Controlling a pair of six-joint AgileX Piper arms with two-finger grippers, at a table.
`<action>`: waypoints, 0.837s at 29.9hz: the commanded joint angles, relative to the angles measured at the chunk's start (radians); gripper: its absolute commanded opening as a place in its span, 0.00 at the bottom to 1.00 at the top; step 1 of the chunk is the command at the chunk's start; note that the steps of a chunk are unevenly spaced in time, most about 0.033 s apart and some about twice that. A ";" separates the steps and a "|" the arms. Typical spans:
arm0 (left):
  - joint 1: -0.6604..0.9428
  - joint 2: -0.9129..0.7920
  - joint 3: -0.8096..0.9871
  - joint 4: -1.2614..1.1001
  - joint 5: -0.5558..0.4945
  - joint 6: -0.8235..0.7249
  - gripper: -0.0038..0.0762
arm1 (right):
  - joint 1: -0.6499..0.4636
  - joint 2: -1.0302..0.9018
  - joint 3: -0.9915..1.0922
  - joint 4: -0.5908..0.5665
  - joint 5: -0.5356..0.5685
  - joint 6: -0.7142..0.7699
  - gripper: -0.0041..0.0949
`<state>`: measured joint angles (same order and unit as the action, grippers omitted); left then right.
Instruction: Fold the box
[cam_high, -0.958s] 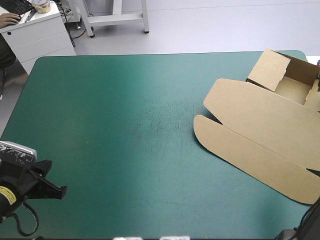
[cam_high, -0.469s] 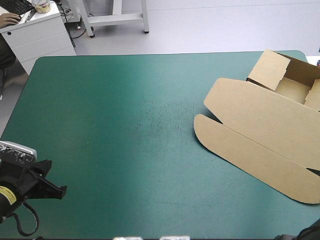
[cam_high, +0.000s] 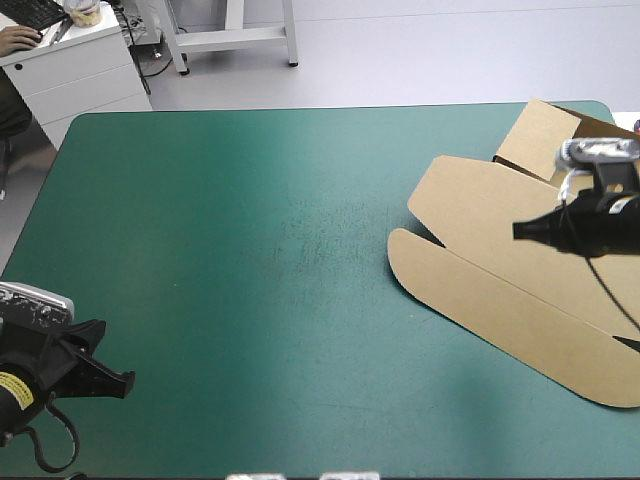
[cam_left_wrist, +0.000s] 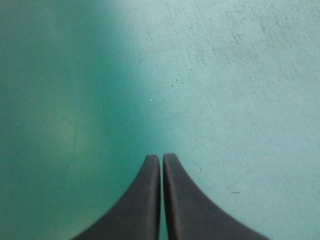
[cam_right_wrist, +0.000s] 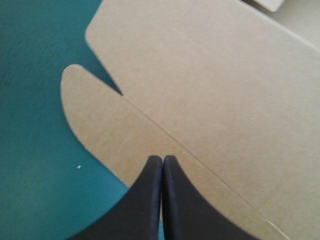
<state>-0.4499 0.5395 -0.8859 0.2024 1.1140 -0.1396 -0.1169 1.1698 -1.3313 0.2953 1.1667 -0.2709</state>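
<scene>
The brown box (cam_high: 490, 215) lies at the table's right side as an open tray (cam_high: 540, 140) in the far right corner, with its lid flat toward the middle. A rounded flap (cam_high: 440, 270) runs along the lid's near edge. My right gripper (cam_high: 518, 230) hangs shut over the lid, holding nothing. In the right wrist view its fingertips (cam_right_wrist: 162, 159) meet above the flap, short of the crease between it and the lid (cam_right_wrist: 100, 125). My left gripper (cam_high: 125, 380) is shut near the table's front left corner, far from the box. In its wrist view it (cam_left_wrist: 161, 157) points at the bare cover.
The teal-green cover (cam_high: 250, 250) stretches from the left gripper to the box. The box reaches the table's right edge, and its tray sits by the far edge.
My right arm has come in from the right and now hangs over the lid, its fingers having shut on nothing. The left arm and the box have not moved.
</scene>
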 joint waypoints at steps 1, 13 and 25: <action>0.001 0.006 -0.023 0.002 -0.066 -0.014 0.05 | 0.087 -0.150 0.134 0.032 -0.175 -0.047 0.02; 0.001 -0.215 0.199 -0.093 -0.229 -0.012 0.05 | 0.146 -0.441 0.518 0.026 -0.260 -0.074 0.02; 0.001 -0.507 0.325 -0.093 -0.261 -0.002 0.04 | 0.144 -0.784 0.771 0.048 -0.433 -0.072 0.02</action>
<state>-0.4499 0.0549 -0.5491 0.1071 0.9373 -0.1397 0.0254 0.4541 -0.5834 0.3207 0.8517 -0.3397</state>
